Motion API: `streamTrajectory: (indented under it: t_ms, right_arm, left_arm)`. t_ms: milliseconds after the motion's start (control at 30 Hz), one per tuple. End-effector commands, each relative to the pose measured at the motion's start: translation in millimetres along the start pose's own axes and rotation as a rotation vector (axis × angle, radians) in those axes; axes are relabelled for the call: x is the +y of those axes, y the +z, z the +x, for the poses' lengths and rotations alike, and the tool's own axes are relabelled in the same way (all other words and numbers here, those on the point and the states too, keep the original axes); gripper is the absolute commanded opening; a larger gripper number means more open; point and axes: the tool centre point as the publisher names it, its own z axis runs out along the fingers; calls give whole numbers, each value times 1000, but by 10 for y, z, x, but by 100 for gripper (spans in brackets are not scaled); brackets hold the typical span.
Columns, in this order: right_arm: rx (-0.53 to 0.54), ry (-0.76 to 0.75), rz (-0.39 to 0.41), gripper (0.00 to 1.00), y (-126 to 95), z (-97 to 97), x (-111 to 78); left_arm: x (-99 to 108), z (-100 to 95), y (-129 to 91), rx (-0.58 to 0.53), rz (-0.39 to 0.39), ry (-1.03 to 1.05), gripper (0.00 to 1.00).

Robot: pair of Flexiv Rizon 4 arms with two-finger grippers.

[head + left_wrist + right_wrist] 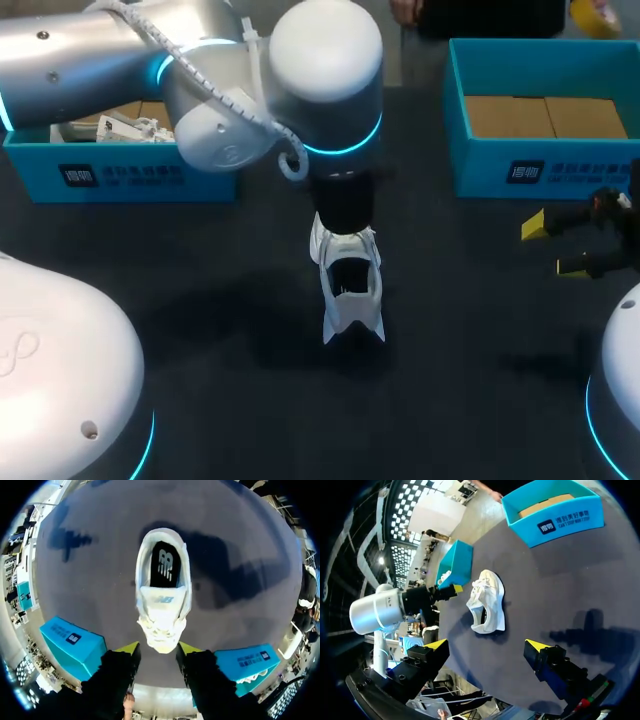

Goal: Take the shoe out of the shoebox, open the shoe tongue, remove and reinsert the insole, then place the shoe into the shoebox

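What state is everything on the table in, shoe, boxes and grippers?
shoe: out of the box, upright on the table, insole in.
left shoebox: open, something white inside.
right shoebox: open, brown floor bare.
left gripper: open, at the shoe's toe.
right gripper: open, empty.

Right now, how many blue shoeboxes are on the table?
2. The left shoebox sits far left, partly behind my left arm; the right shoebox far right. None seems hidden.
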Motion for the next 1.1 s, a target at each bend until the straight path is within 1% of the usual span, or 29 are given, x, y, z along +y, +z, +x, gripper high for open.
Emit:
streamTrajectory:
  t_ms: [33, 67, 100, 233, 300, 333, 367, 633, 700, 733, 800, 833, 967, 1100]
  right_arm:
    - [-3, 1, -146, 100, -65, 7, -115]
    - [-3, 1, -146, 100, -65, 7, -115]
    - [-3, 1, -146, 100, -65, 7, -115]
    - [-3, 1, -146, 100, -65, 7, -115]
    - [-3, 1, -146, 100, -65, 7, -115]
    - [-3, 1, -146, 100, -65, 7, -115]
    - [-3, 1, -146, 100, -65, 7, -115]
    - [-3, 1, -146, 100, -65, 7, -115]
    - [-3, 1, -146, 100, -65, 7, -115]
    - [-3, 1, -146, 100, -65, 7, -115]
    - [-3, 1, -146, 100, -65, 7, -115]
    - [-3, 1, -146, 100, -65, 7, -115]
    - [-3, 1, -146, 100, -65, 7, -115]
    - [-3, 1, -146, 100, -65, 7, -115]
  left_arm:
    - [25, 52, 36, -16, 25, 0, 31]
    - [25, 52, 36, -16, 25, 0, 31]
    - [18, 59, 52, -22, 30, 7, 21]
    - [-22, 57, 117, -16, 51, 17, 29]
    - [-61, 58, 157, -15, 62, 22, 30]
    - [-84, 61, 174, -14, 68, 25, 34]
    - [-91, 62, 177, -14, 69, 26, 35]
    - [-278, 106, 312, 7, 108, 38, 29]
    - [-293, 105, 324, 8, 109, 38, 29]
    - [-353, 99, 360, 10, 122, 41, 29]
    - [-370, 99, 367, 11, 122, 41, 29]
    - [-420, 95, 385, 13, 133, 44, 30]
    - [-468, 99, 437, 17, 148, 40, 32]
    - [-512, 104, 474, 23, 162, 39, 30]
